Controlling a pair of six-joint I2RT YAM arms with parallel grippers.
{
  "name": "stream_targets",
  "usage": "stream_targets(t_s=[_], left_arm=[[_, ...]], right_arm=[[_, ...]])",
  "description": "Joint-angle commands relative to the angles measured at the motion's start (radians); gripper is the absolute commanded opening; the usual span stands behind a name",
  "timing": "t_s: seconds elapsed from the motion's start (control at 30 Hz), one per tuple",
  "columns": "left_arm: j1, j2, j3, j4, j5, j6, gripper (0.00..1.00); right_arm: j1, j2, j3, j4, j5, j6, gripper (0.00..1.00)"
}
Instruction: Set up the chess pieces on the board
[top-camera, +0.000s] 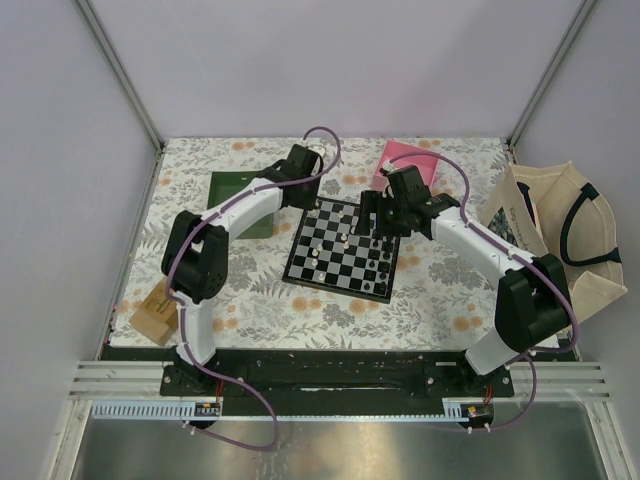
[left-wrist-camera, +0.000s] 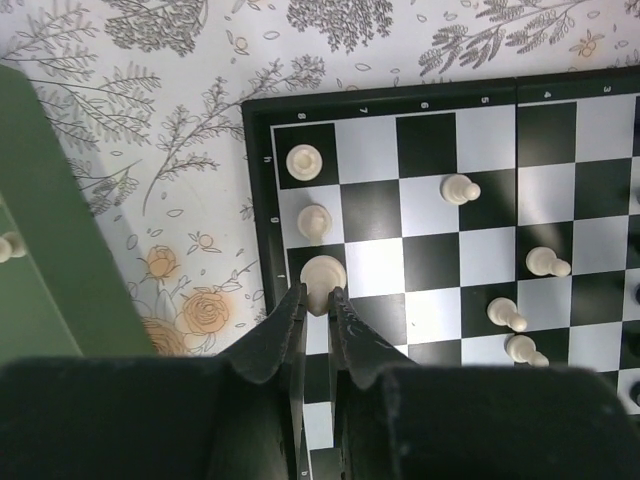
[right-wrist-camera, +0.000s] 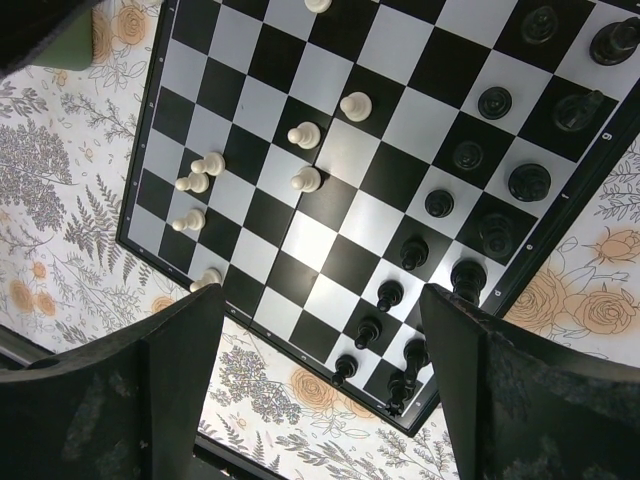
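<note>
Left wrist view: the left end effector (left-wrist-camera: 317, 295) has its fingers drawn almost together on a cream-white piece (left-wrist-camera: 323, 275). It appears to be pinching the piece, which sits over a square in the outermost file of the board (left-wrist-camera: 262, 200), just inside the black border. Two more white pieces (left-wrist-camera: 303, 160) stand in that same file beyond it. Four others are spread loosely over squares farther in, not in any row.

Beside the board on the floral surface (left-wrist-camera: 180, 120) is the green tray (left-wrist-camera: 60, 230), and one small cream figure (left-wrist-camera: 8, 246) can be seen in it, off the board.

The right end effector (right-wrist-camera: 322, 300) hangs with its fingers spread wide and nothing between them, above the opposite side of the board. There the black pieces (right-wrist-camera: 465, 155) stand in roughly two lines along the edge.

By my reading, the black side is close to set, though I cannot tell from these views whether every piece is on its proper square. The white side is the unfinished part. A few pieces are lined up at the edge, several stand mid-board and need moving back, and at least one must come out of the tray. Overall the job looks past halfway, with the remaining work on white.
</note>
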Motion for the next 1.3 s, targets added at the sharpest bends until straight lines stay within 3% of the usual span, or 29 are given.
stream_targets(t_s=[0.0,0.93,1.03,1.27], left_arm=[[-0.009,0.030,0.016,0.006,-0.011,-0.008,0.05],[-0.026,0.085,0.016,-0.002,-0.062,-0.005,0.07],[-0.025,0.090,0.027,-0.003,-0.059,-0.003,0.10],[-0.026,0.084,0.022,-0.003,-0.047,-0.002,0.30]], right_arm=[[-0.008,-0.033,0.000,0.029,0.015,0.007,0.88],[-0.008,-0.017,0.000,0.030,-0.009,0.006,0.88],[-0.011,-0.017,-0.002,0.030,-0.012,0.004,0.88],[-0.011,-0.014,-0.002,0.032,-0.016,0.003,0.89]])
